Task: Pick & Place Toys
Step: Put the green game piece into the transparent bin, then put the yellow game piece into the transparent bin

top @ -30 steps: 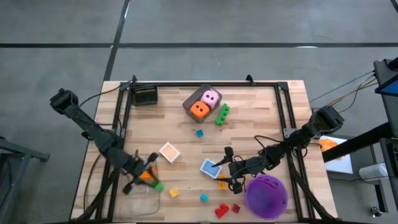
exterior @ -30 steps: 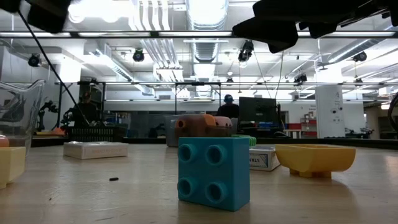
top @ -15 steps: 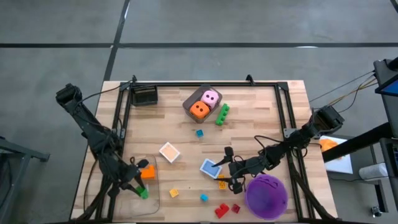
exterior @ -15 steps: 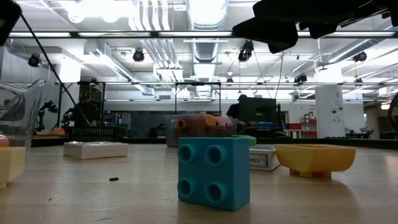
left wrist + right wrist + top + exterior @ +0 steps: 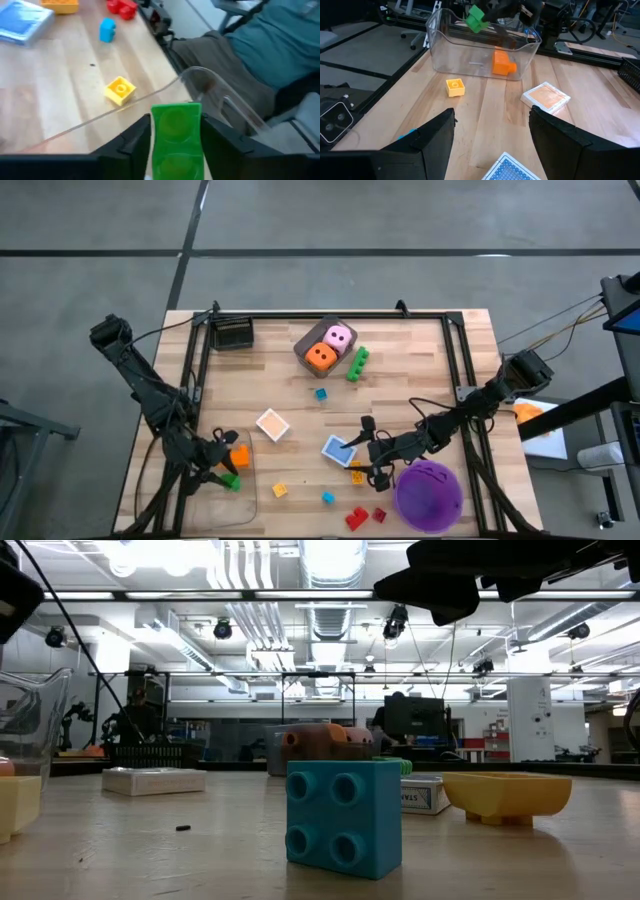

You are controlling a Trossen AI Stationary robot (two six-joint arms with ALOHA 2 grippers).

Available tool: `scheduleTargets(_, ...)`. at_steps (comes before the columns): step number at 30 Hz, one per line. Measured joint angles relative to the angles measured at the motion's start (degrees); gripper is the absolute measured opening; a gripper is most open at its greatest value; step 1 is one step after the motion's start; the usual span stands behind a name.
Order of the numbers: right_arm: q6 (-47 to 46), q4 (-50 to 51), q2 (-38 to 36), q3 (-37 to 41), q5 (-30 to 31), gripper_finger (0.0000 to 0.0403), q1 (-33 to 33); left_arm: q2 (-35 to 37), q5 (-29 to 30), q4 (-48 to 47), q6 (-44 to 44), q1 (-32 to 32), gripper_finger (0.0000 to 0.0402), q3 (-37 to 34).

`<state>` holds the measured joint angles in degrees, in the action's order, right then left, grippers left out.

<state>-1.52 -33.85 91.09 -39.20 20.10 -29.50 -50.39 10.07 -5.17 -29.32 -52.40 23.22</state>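
From overhead the left pincer (image 5: 226, 477) grips a green brick (image 5: 231, 481) above the clear tray (image 5: 249, 498) holding an orange brick (image 5: 238, 457), while the right wrist camera shows the right pincer (image 5: 490, 132) spread wide over the bench (image 5: 485, 115), a yellow brick (image 5: 455, 86) and orange tile (image 5: 546, 97) ahead.

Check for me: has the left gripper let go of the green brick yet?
No: in the left wrist view the green brick sits clamped between the left gripper fingers, above the clear tray.
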Motion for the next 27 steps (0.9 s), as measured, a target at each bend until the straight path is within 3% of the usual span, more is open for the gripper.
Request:
scheduleTargets(6, 0.00, 0.00, 0.00, 0.00, 0.00, 0.0249, 0.00, 0.02, 2.42, -1.25, -0.99, 0.00, 0.0230, 0.00)
scheduleTargets(13, 0.00, 0.00, 0.00, 0.00, 0.00, 0.0249, 0.01, 0.02, 4.09, -0.42, -0.95, 0.00, 0.0267, 0.00)
scheduleTargets(16, 0.02, -0.29, 0.00, 0.00, 0.66, 0.0249, 0.13, 0.02, 10.16, 0.71, 0.98, 0.00, 0.0270, 0.00)
scheduleTargets(23, -0.16, -0.60, 0.00, -0.97, 2.11, 0.0249, 2.05, 0.02, 35.23, 5.81, 7.07, 0.05, 0.0271, 0.00)
scheduleTargets(27, -2.82, 7.47, -0.04, -4.01, 1.55, 0.0249, 3.21, 0.02, 39.32, 8.33, 10.08, 0.76, 0.0271, 0.00)
